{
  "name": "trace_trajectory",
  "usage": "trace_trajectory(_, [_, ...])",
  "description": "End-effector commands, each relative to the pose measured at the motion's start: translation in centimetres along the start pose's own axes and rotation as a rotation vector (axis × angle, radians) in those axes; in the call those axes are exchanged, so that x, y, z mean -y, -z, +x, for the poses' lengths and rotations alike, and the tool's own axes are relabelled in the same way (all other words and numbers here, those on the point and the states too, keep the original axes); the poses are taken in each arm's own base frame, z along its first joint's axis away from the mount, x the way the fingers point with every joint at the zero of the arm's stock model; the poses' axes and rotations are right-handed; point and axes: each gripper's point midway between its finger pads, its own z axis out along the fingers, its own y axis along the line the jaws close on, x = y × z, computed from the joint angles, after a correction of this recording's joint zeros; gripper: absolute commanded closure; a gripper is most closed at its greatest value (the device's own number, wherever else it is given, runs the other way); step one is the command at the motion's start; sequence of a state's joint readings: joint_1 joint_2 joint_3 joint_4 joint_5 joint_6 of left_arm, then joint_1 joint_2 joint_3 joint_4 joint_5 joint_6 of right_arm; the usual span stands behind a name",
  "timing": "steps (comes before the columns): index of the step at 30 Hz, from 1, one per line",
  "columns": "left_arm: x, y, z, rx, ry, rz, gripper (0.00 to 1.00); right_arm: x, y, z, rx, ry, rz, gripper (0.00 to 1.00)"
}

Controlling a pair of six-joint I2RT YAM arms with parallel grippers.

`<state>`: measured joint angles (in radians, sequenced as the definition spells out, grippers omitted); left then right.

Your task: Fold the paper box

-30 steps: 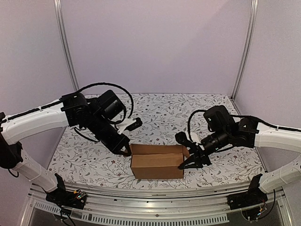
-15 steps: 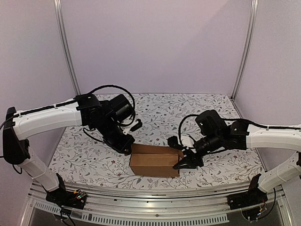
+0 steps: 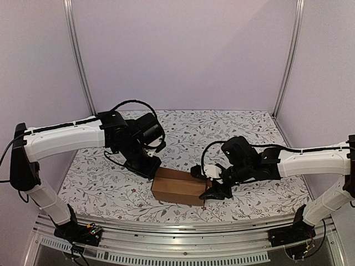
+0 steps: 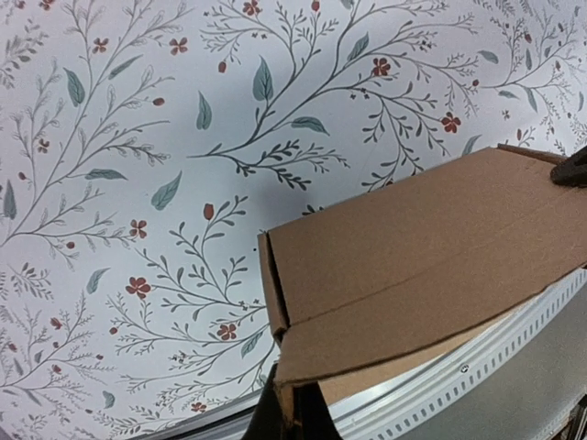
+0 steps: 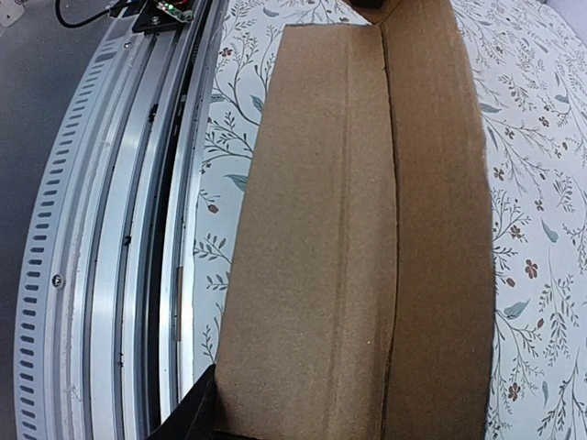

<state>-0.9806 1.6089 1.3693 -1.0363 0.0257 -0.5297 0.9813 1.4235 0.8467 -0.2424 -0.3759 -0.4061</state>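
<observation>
The paper box (image 3: 178, 188), a slim brown cardboard box, lies near the table's front edge, turned a little askew. My left gripper (image 3: 152, 170) is at its back left corner. In the left wrist view the box (image 4: 413, 247) reaches away from the left gripper (image 4: 295, 412), which is shut on a thin cardboard edge. My right gripper (image 3: 211, 191) is at the box's right end. The box (image 5: 348, 229) fills the right wrist view. There the right gripper (image 5: 312, 433) straddles it, with one finger (image 5: 193, 417) against its front face and the other hidden.
The floral table cover (image 3: 233, 130) spreads behind and beside the box. A ribbed metal rail (image 3: 177, 228) runs along the front edge, close to the box in the right wrist view (image 5: 119, 229). Upright frame posts (image 3: 77, 55) stand at the back corners.
The right arm has swung left and the box has gone with it. It has shifted left and turned slightly, its right end now nearer the front edge.
</observation>
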Motion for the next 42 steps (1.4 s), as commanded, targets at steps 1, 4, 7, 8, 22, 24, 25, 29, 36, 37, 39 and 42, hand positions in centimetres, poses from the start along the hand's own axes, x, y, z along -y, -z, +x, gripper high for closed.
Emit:
trace_trajectory(1, [3.0,0.8,-1.8,0.072,0.013,0.124,1.00,1.7,-1.1,-0.1,0.005,0.009,0.081,0.80])
trace_trajectory(4, [2.9,0.5,-1.6,0.072,0.044,0.124,1.00,2.0,-1.5,0.2,-0.001,-0.009,0.095,0.80])
trace_trajectory(7, [2.3,0.0,-1.4,0.081,0.069,0.108,1.00,2.1,-1.7,0.2,0.002,-0.022,0.099,0.80])
trace_trajectory(8, [2.2,-0.2,-1.3,0.085,0.073,0.105,1.00,2.2,-1.8,0.2,0.003,-0.027,0.100,0.80])
trace_trajectory(22, [-0.9,-1.8,0.5,0.140,0.127,0.019,1.00,2.5,-2.1,0.2,0.006,-0.061,0.113,0.80])
trace_trajectory(24, [-1.4,-2.0,0.8,0.147,0.135,-0.002,1.00,2.5,-2.2,0.2,0.010,-0.066,0.112,0.80])
trace_trajectory(25, [-1.6,-2.0,0.8,0.153,0.136,-0.009,1.00,2.6,-2.2,0.1,0.015,-0.068,0.113,0.80])
trace_trajectory(29, [-2.5,-2.2,1.0,0.169,0.151,-0.045,1.00,2.6,-2.3,0.0,0.019,-0.082,0.112,0.80])
trace_trajectory(36, [-3.4,-3.0,1.6,0.185,0.164,-0.079,0.99,2.4,-3.0,0.7,0.008,-0.121,0.100,0.80])
trace_trajectory(37, [-3.5,-3.0,1.7,0.185,0.165,-0.082,0.99,2.4,-3.0,1.0,0.003,-0.127,0.101,0.80])
trace_trajectory(39, [-3.5,-3.1,1.7,0.186,0.164,-0.086,0.99,2.4,-3.1,1.3,-0.002,-0.136,0.101,0.80])
trace_trajectory(42, [-3.9,-3.2,1.9,0.185,0.166,-0.101,0.99,2.2,-3.1,1.7,-0.008,-0.142,0.100,0.80])
